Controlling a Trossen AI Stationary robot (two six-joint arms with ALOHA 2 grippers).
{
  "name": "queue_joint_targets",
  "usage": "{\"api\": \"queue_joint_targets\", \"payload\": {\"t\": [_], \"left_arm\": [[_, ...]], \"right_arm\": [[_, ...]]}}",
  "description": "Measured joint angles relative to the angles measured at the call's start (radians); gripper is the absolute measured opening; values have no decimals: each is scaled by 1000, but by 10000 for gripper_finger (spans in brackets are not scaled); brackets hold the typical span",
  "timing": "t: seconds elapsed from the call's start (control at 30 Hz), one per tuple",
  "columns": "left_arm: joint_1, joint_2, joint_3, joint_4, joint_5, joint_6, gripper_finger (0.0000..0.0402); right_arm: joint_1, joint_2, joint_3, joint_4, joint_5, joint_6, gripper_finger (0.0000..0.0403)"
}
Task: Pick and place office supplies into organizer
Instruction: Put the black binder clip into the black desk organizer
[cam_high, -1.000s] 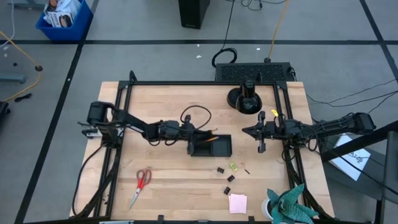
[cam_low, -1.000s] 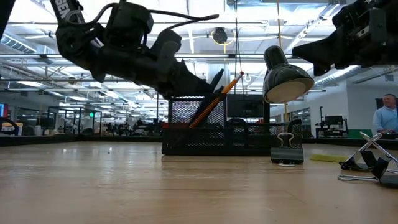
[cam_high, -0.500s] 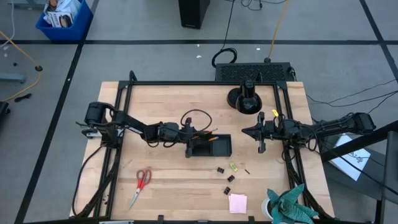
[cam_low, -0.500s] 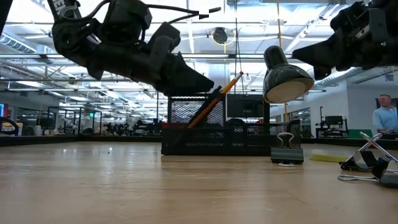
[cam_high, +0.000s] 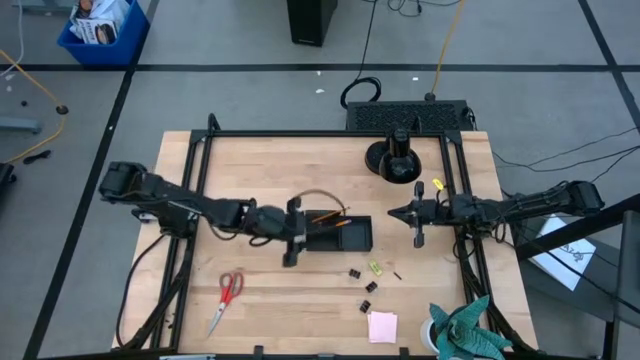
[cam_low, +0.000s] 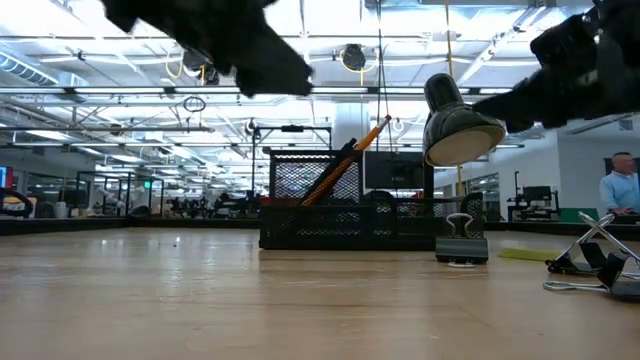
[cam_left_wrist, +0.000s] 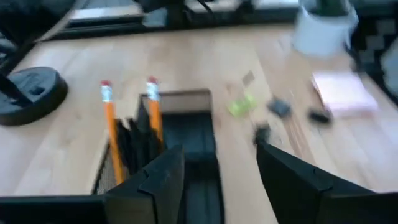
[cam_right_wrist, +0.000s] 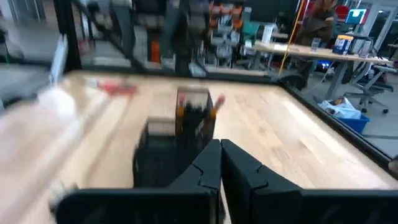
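Note:
The black organizer (cam_high: 345, 235) stands mid-table with two orange pencils (cam_left_wrist: 152, 112) and thin black pens (cam_left_wrist: 132, 144) leaning upright in its left compartment. My left gripper (cam_high: 298, 236) hovers open above the organizer's left end (cam_left_wrist: 189, 155), holding nothing; the low view shows it high above the table (cam_low: 265, 60). My right gripper (cam_high: 418, 222) waits shut at the table's right, raised and pointing at the organizer. Red-handled scissors (cam_high: 227, 297) lie flat near the front left. Binder clips (cam_high: 364, 288), a yellow-green piece (cam_high: 376, 267) and a pink pad (cam_high: 382, 326) lie at the front right.
A round black stand base (cam_high: 393, 160) sits at the far side. A white pot with a teal-green plant (cam_high: 463, 332) stands at the front right corner. A black frame (cam_high: 200, 150) runs along the table's sides. Bare wood lies between the scissors and the clips.
My left gripper has opened and left the pencils and pens in the organizer. It has risen and drawn back toward the table's near-left, tipping less steeply downward. The pencils stay leaning in their compartment. My right arm has lowered slightly.

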Motion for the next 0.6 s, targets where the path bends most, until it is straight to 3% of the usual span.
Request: {"api": "queue_joint_targets", "payload": {"t": [0.07, 0.17, 0.37, 0.43, 0.6], "left_arm": [[-48, -32, 4, -45, -41, 51, 187], [-113, -88, -18, 21, -107, 126, 150], [-138, -314, -167, 42, -222, 176, 41], [-123, -383, -254, 102, -212, 174, 12], [-84, -480, -482, 353, -141, 187, 10]], "right_arm": [[0, 3, 4, -33, 0, -21, 4], [3, 16, 26, -66, -4, -18, 4], [35, 69, 150, -160, -27, -18, 1], [44, 101, 208, -239, -26, -4, 1], [96, 223, 348, -352, -26, 51, 1]]}}
